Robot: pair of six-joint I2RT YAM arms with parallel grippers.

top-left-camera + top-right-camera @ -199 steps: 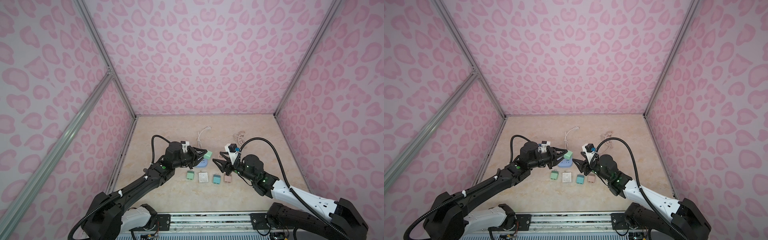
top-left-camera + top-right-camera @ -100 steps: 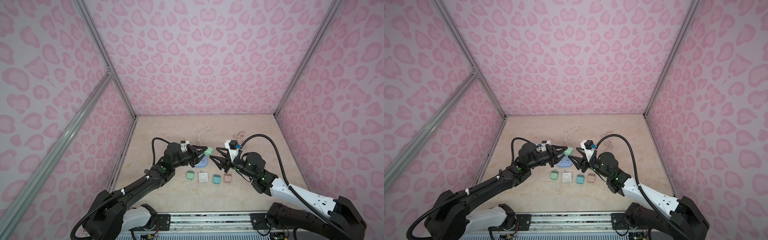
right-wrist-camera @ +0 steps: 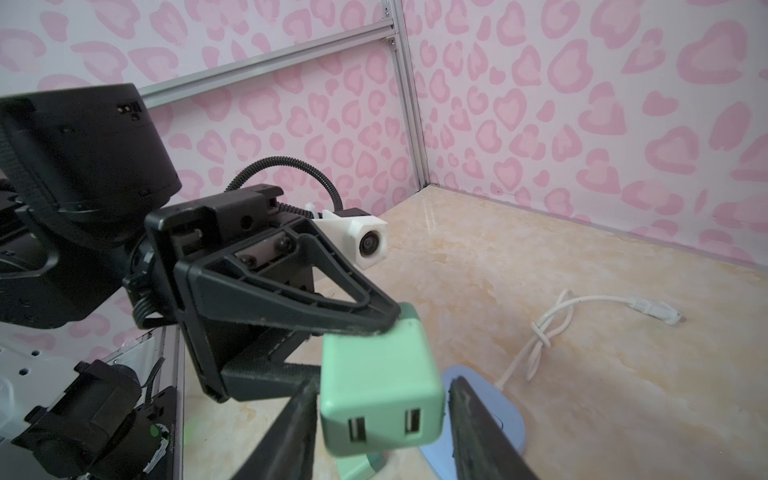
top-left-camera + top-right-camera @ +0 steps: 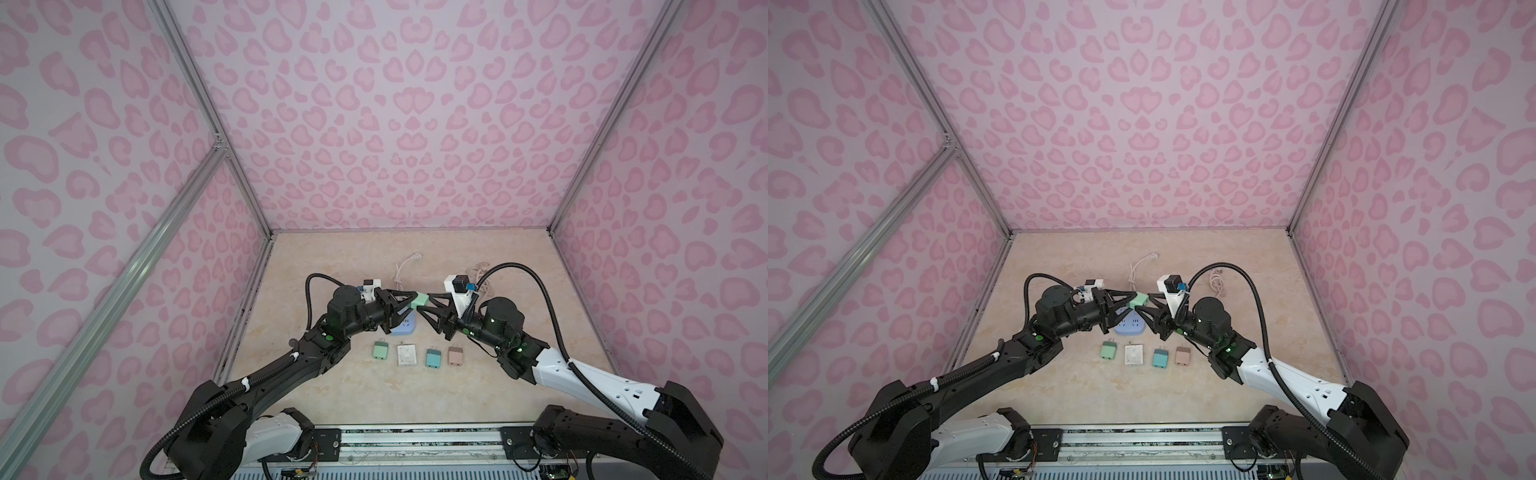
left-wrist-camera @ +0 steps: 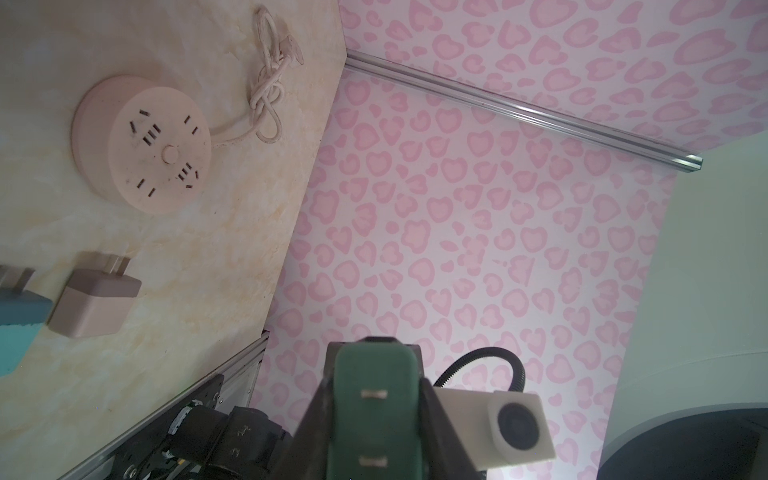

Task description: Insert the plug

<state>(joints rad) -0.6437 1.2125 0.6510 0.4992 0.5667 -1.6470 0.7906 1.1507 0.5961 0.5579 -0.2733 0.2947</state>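
Note:
A mint-green plug hangs in the air above the blue socket. My left gripper is shut on it, with its two prongs facing the left wrist camera. My right gripper meets it from the other side, its jaws straddling the plug's end with two USB ports. One finger touches the plug. A thin gap shows at the other finger. A pink round socket lies on the floor in the left wrist view.
A row of chargers lies on the floor in front: green, white, teal and tan. A white cable and a knotted pink cord lie behind. Pink patterned walls enclose the floor on three sides.
My right gripper has risen and moved left to the plug, and its jaws have narrowed around it. My left gripper has lifted the plug slightly and still holds it.

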